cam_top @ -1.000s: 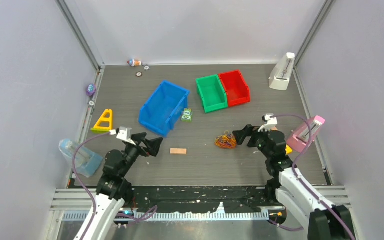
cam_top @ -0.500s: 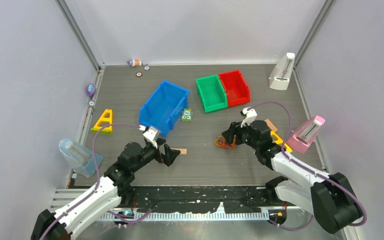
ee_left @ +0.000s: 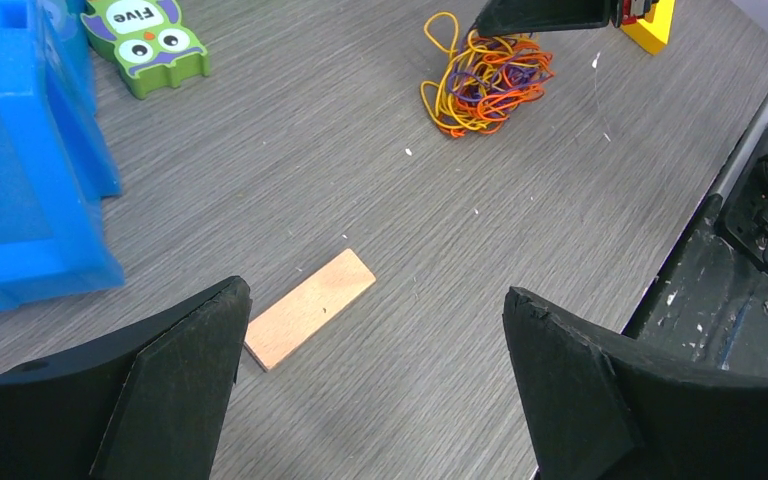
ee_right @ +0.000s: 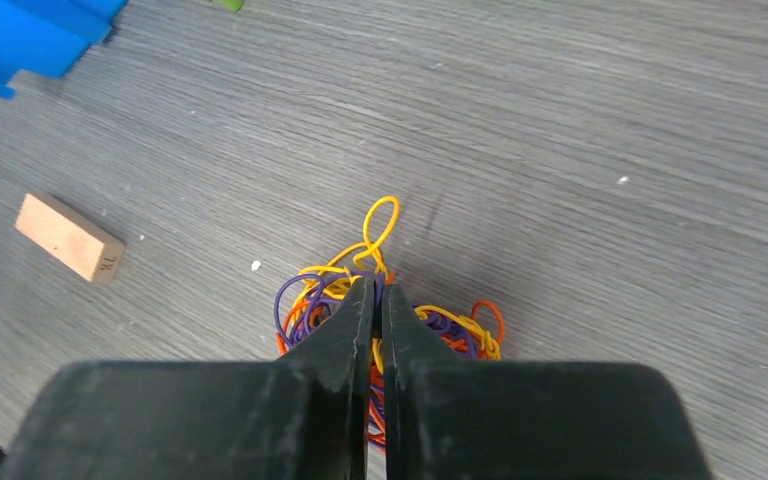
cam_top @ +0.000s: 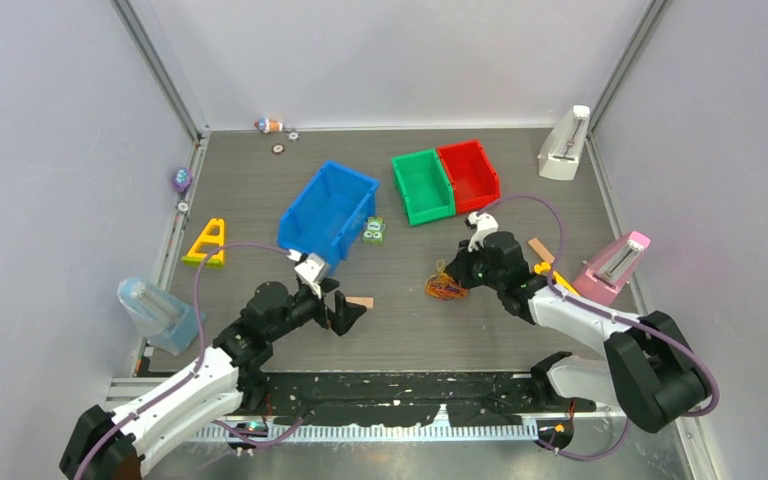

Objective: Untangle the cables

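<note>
The cables (cam_top: 446, 287) lie as one fist-sized tangle of orange, yellow and purple strands on the grey table, right of centre. My right gripper (cam_top: 461, 277) is down on the tangle's right side. In the right wrist view its jaws (ee_right: 378, 285) are shut on strands of the cables (ee_right: 305, 300), with a yellow loop sticking out beyond the tips. My left gripper (cam_top: 345, 311) hangs wide open over the table left of centre, holding nothing. Its wrist view shows the small wooden block between and just past its fingertips (ee_left: 375, 295) and the cables (ee_left: 485, 85) well ahead.
A small wooden block (cam_top: 357, 302) lies just beyond the left gripper. A blue bin (cam_top: 327, 215) and an owl tile (cam_top: 374, 230) sit behind it; green (cam_top: 422, 186) and red (cam_top: 469, 175) bins stand further back. A pink stand (cam_top: 612, 268) and yellow piece (cam_top: 560, 280) flank the right arm.
The right gripper moved left onto the tangle and went from open to shut on it. The left gripper moved right and toward the near edge, toward the wooden block, still open.
</note>
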### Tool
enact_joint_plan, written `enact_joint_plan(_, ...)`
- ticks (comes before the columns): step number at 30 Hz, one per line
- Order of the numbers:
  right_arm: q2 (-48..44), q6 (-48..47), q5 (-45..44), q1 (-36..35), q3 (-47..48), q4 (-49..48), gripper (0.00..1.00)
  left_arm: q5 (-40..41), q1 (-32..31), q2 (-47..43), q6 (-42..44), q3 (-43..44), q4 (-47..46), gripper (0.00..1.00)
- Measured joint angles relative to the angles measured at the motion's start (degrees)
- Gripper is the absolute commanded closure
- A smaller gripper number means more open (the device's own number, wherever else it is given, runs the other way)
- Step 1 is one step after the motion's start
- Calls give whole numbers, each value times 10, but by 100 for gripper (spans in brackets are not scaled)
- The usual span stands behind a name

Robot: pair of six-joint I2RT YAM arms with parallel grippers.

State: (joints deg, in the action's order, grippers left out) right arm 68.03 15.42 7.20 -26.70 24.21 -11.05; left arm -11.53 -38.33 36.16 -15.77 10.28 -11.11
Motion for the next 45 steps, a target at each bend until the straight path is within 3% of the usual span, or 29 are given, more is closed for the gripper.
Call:
enact_joint_plan(6,44,47,37,-18,20,-25,95,-6,-6,31,2,7,-8,2)
enact_joint_plan(8,50,58,53,-21,33,-24,77,-7,-8,46,2,14,-14,1)
enact_joint_plan(9,52,60,62,-21,43,-22,49,-7,-9,53,2,17,-16,1)
enact_joint_plan(11,52,63,81,-21,74,-12,27,-7,-12,76,2,28,-20,1)
enact_joint_plan(15,42,51,87,-21,117,-13,21,-5,-21,140,7,70,-19,1)
enact_joint_plan(20,1,34,58,-21,85,-16,29,-1,-32,224,16,141,-14,2)
enact_joint_plan(24,12,24,36,-21,49,-22,46,0,-33,290,19,195,-9,4)
enact_joint_plan(28,56,22,31,-21,46,-23,49,-7,-33,351,17,229,-11,6)
enact_joint_plan(31,75,20,30,-21,46,-24,52,-20,-33,391,14,234,-21,11)
enact_joint_plan(39,125,11,46,-21,73,-24,83,-37,-33,492,10,293,11,20)
enact_joint_plan(45,125,9,75,-21,73,-24,91,-45,-33,511,10,321,22,36)
